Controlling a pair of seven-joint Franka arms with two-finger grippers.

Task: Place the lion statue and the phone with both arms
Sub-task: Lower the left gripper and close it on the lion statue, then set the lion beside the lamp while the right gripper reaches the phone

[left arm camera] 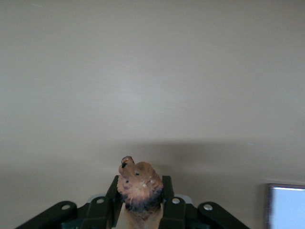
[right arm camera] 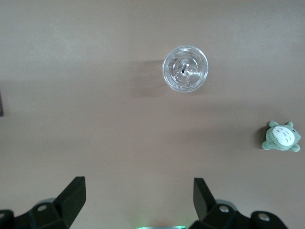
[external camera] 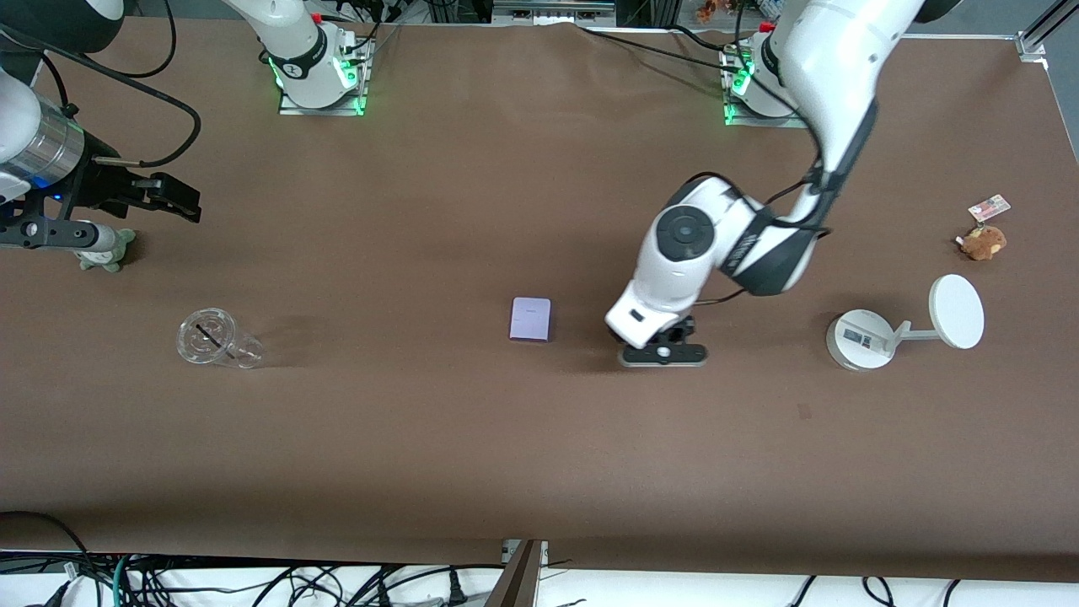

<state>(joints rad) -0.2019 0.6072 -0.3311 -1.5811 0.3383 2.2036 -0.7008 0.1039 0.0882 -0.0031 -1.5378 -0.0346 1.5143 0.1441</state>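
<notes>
Left pincer is clamped above the table; right pincer waits, fingers spread.

Clear cup; green plush; white stand

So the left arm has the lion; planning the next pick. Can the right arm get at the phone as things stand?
Probably yes. The right gripper is open and empty, and only bare table lies between it and the phone. The left gripper, shut on the lion statue, works beside it.
</notes>
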